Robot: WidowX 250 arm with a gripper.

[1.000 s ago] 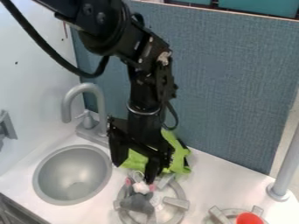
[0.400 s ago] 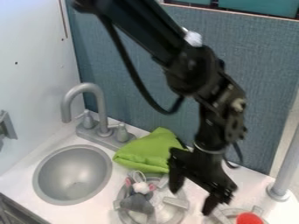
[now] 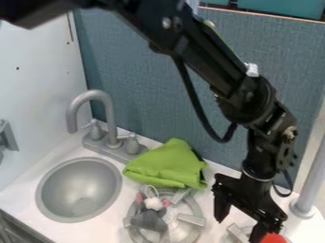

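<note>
The black gripper (image 3: 237,228) hangs at the lower right, fingers spread apart with nothing between them. One finger stands over the counter and the other is at the red object (image 3: 273,238), partly in front of it; whether they touch I cannot tell. The red object is on the right burner (image 3: 236,233), cut off by the bottom edge. To the left, a grey plush mouse (image 3: 149,219) with pink ears lies on the left burner (image 3: 194,219). Behind it a folded green cloth (image 3: 164,166) rests on the counter.
A round grey sink (image 3: 79,190) is set in the white counter (image 3: 66,234) at left, with a grey faucet (image 3: 109,116) behind it. A blue-grey panel (image 3: 146,90) stands along the back. A grey post (image 3: 309,185) rises at the right edge.
The gripper has moved from above the plush mouse and green cloth rightward and down to the red object. The cloth has come into fuller view; the mouse and cloth have not moved.
</note>
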